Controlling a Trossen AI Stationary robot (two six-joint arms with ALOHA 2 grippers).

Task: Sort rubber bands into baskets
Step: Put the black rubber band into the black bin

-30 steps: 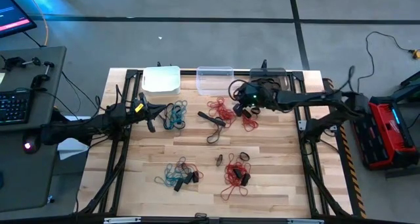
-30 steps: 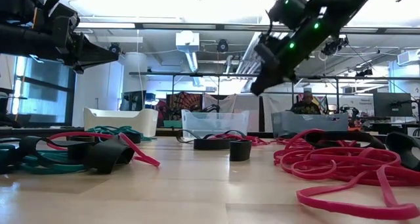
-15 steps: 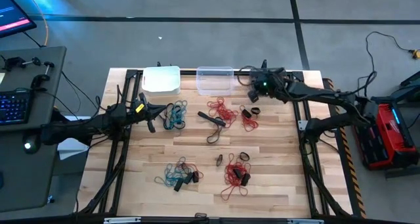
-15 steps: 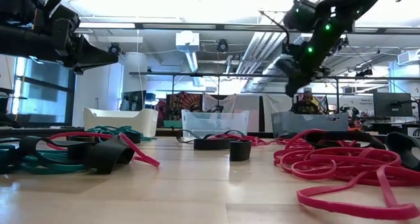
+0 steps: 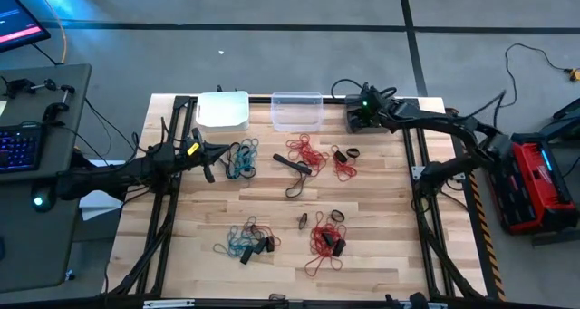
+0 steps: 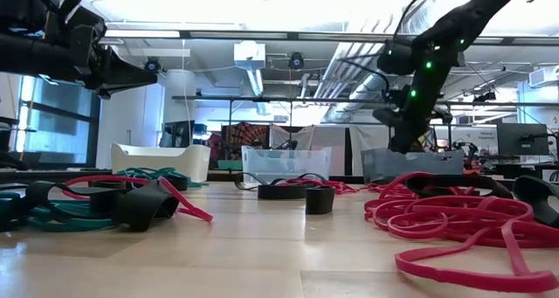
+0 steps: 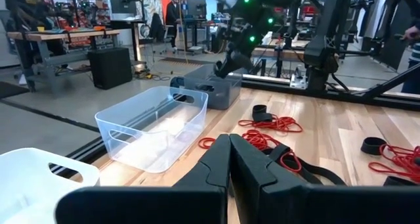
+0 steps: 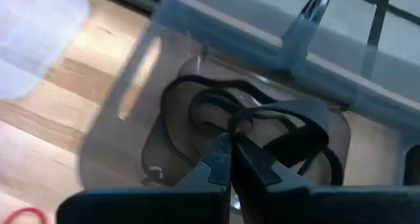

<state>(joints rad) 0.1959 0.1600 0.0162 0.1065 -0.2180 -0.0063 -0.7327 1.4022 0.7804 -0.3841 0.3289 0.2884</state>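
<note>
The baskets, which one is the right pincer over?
The dark grey basket, the one of the three nearest the right arm's side; the right pincer hangs over it.

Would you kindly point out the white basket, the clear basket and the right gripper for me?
white basket (image 5: 223,111): high view, on its bare floor.
clear basket (image 5: 296,111): high view, on its transparent bottom.
right gripper (image 8: 229,144): right wrist view, at the shut fingertips, above black bands in the dark grey basket.
</note>
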